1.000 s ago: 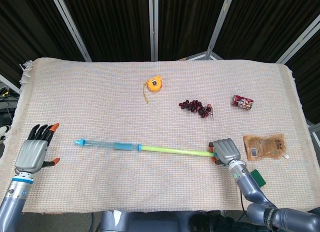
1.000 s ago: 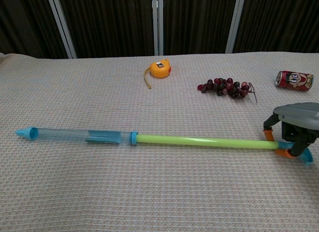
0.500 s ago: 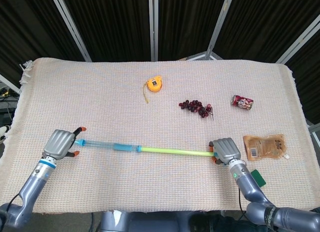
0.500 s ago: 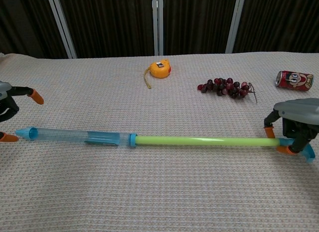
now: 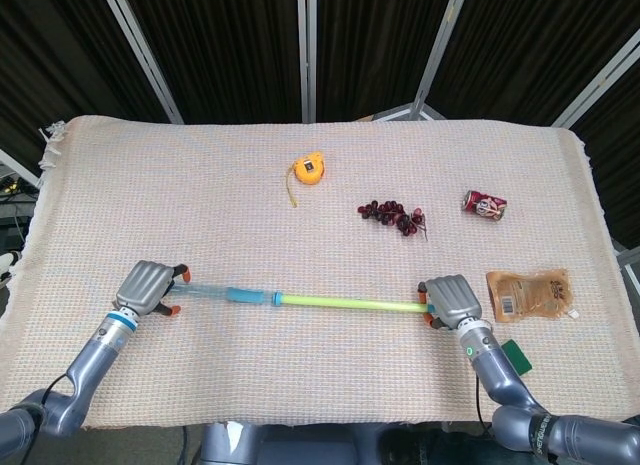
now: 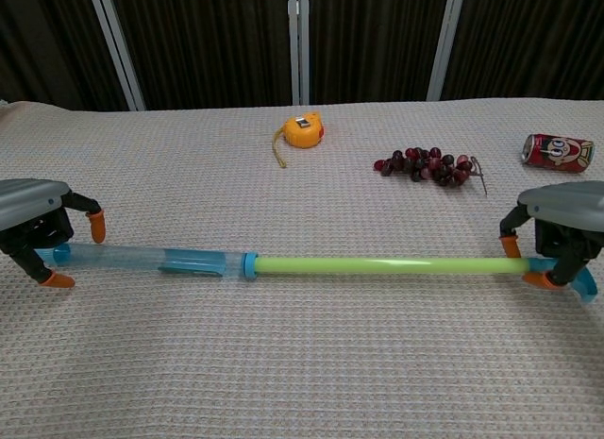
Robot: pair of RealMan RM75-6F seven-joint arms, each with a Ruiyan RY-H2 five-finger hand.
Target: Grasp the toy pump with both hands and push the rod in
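Observation:
The toy pump lies across the near part of the cloth, its clear blue barrel [image 5: 228, 293] [image 6: 160, 260] to the left and its green rod [image 5: 350, 304] [image 6: 387, 265] drawn far out to the right. My left hand [image 5: 148, 287] [image 6: 36, 229] sits over the barrel's nozzle end, with orange fingertips [image 6: 95, 227] on either side of the barrel and still spread wider than it. My right hand [image 5: 453, 300] [image 6: 562, 233] grips the rod's blue handle end, hiding most of the handle.
At the back lie an orange tape measure [image 5: 308, 169] [image 6: 303, 131], a bunch of dark grapes [image 5: 392, 215] [image 6: 427, 165] and a red can [image 5: 485, 204] [image 6: 557, 152] on its side. A brown pouch [image 5: 528, 292] and a green item [image 5: 517, 355] lie right of my right hand.
My left hand has come in from the far left edge and lowered over the barrel's nozzle end. The right hand has kept its hold on the rod end.

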